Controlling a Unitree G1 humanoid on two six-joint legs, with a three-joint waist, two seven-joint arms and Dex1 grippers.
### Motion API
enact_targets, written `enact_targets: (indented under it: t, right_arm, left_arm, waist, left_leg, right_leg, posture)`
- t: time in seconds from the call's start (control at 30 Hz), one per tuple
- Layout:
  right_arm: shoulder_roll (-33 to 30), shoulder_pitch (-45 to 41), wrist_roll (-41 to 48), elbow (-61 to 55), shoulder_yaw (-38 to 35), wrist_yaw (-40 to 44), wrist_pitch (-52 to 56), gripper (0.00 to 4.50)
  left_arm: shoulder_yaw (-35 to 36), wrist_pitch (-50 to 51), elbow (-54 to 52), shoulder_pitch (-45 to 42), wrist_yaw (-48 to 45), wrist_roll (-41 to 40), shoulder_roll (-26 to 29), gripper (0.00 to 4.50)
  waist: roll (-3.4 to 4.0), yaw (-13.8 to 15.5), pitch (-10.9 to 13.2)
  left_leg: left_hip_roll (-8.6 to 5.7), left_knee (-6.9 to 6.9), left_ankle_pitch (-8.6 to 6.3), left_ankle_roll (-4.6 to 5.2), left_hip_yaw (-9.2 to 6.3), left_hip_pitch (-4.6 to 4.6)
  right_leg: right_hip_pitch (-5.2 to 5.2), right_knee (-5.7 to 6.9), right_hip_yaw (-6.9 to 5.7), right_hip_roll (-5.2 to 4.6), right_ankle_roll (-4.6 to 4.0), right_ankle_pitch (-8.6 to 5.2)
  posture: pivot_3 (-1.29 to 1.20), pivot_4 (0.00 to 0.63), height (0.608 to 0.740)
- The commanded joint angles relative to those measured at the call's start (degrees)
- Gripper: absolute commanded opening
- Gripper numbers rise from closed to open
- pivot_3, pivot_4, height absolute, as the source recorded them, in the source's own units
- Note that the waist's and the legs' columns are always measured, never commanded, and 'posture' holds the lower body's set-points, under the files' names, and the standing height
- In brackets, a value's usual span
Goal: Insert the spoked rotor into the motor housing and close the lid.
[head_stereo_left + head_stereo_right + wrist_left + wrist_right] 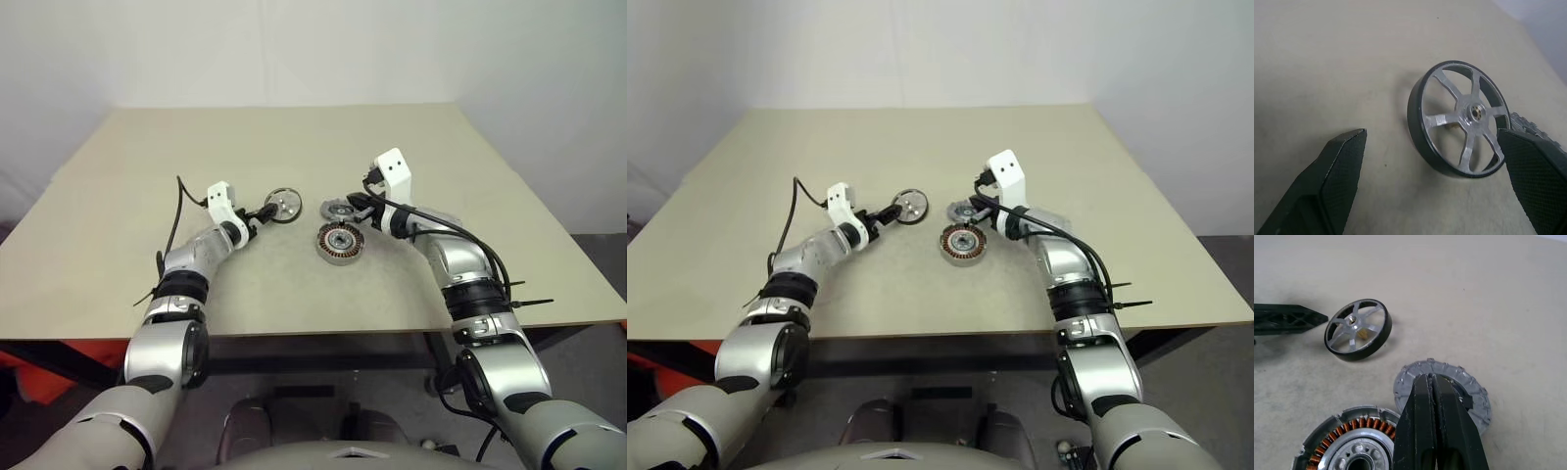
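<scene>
The spoked rotor [284, 206] [1459, 117], silver spokes inside a dark rim, lies on the table left of centre. My left gripper [263, 213] [1431, 134] is open just short of it, one finger [1337, 171] to either side and nothing between them. The motor housing [340, 243] [1352, 440], with copper windings, sits at the table's middle. Directly behind it lies the lid [338, 209] [1469, 387], grey with a notched rim. My right gripper [359, 207] [1429, 379] is shut and empty over the lid's edge; I cannot tell whether it touches.
All three parts lie close together on the beige table [294, 147]. A pale wall stands behind the table's far edge. The left arm's black cable [178, 211] loops above the tabletop.
</scene>
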Motion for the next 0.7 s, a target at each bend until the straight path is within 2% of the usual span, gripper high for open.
enact_targets:
  t: [0.03,0.43,0.7]
  right_arm:
    - [-0.4,-0.7,1.1,-3.6,-1.4,-0.6,-0.4,0.05]
    - [-0.3,-0.6,1.0,-4.4,-1.6,-0.9,-0.2,0.05]
    - [-0.3,-0.5,1.2,-4.9,-1.6,-1.0,-0.1,0.05]
  left_arm:
    - [-0.2,0.4,4.1,-2.3,0.0,1.1,-1.0,4.5]
    - [6.2,4.9,6.3,-6.4,-2.1,-3.8,-4.9,4.5]
    - [7.8,4.2,8.2,-7.4,0.3,-3.7,-6.1,4.5]
  waist:
    - [0.0,0.3,0.0]
    - [0.0,2.4,0.0]
    - [-0.01,2.6,0.0]
  left_leg:
    - [-0.01,0.0,0.0,0.0,0.0,0.04]
    - [-0.13,0.03,-0.06,0.1,-0.01,-0.02]
    - [-0.12,0.02,-0.06,0.1,-0.03,-0.04]
  right_leg:
    - [0.04,0.0,0.0,-0.01,0.0,0.0]
    - [0.08,-0.04,-0.01,-0.15,0.03,0.02]
    - [0.08,-0.06,-0.04,-0.15,0.03,0.02]
  posture:
    - [0.0,0.0,0.74]
    - [0.0,0.0,0.74]
    - [0.0,0.0,0.74]
